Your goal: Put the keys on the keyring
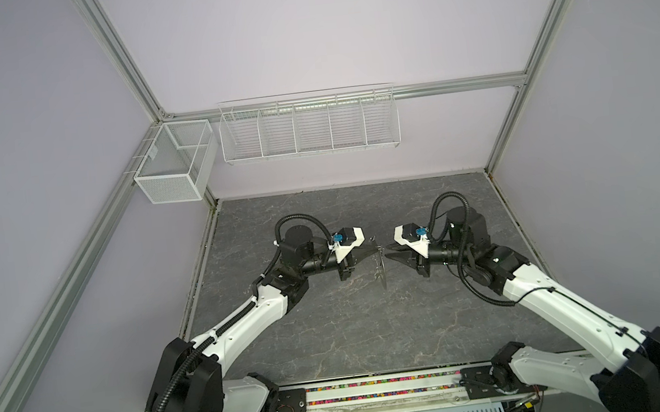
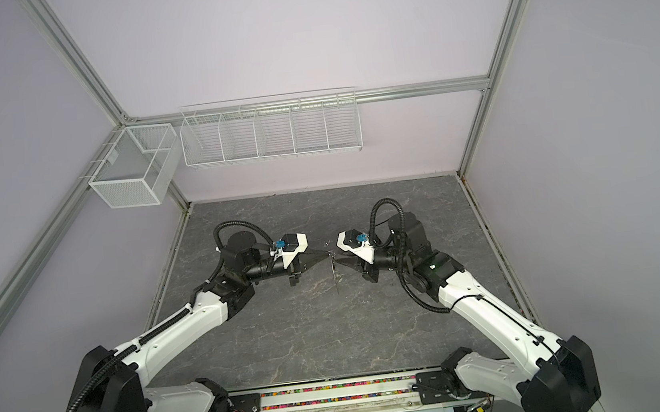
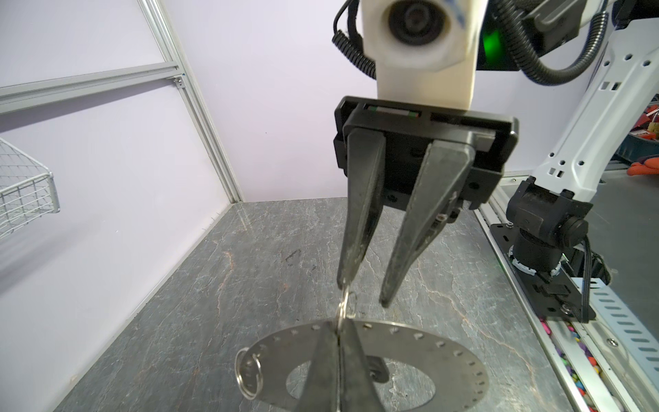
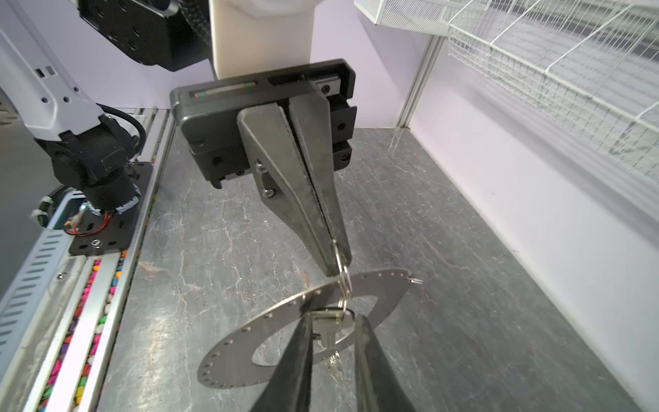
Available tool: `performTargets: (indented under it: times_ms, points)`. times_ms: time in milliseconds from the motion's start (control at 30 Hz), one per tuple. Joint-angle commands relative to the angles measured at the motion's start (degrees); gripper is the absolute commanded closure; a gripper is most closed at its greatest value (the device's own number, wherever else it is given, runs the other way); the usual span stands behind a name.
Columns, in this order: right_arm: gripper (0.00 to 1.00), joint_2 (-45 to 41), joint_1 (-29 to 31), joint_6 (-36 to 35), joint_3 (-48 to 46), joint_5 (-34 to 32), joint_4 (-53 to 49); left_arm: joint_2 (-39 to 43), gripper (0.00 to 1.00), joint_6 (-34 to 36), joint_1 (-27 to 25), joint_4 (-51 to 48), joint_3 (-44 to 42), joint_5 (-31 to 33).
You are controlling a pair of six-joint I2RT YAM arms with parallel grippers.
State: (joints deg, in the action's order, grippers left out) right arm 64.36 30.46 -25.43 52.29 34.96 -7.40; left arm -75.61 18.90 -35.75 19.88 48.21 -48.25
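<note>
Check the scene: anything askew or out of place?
Nothing spilled or damaged. The keyring stands on edge, pinched by the shut left gripper; only one key shows, between the jaws of the open right gripper.

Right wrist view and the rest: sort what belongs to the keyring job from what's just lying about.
Job: keyring, held by the shut left gripper; key at its wire loop; open right gripper.
Not the job: mesh basket; wire rack; coloured bits in the front rail.

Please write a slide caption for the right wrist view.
Shut left gripper holds the keyring by a wire loop; a key hangs inside the open right gripper.
</note>
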Motion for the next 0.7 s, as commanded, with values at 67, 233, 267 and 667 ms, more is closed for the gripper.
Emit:
performTargets:
  times_ms: [67, 233, 267, 667]
  points:
    - [0.76, 0.07, -0.23, 4.93, 0.53, 3.23, 3.01, 0.64, 1.0, 0.97, 0.24, 0.78, -0.62, -0.72]
    - [0.75, 0.51, -0.23, 5.83, 0.54, 3.04, 3.75, 0.63, 1.0, 1.52, 0.24, 0.34, -0.91, -1.05]
    - [0.75, 0.46, -0.23, 6.04, 0.45, 3.08, 3.96, 0.59, 1.0, 1.56, 0.24, 0.34, -0.82, -1.14]
    - [0.82, 1.89, -0.25, 6.91, 1.1, 2.93, 3.8, 0.64, 1.0, 2.45, 0.23, -0.19, -0.69, -1.85]
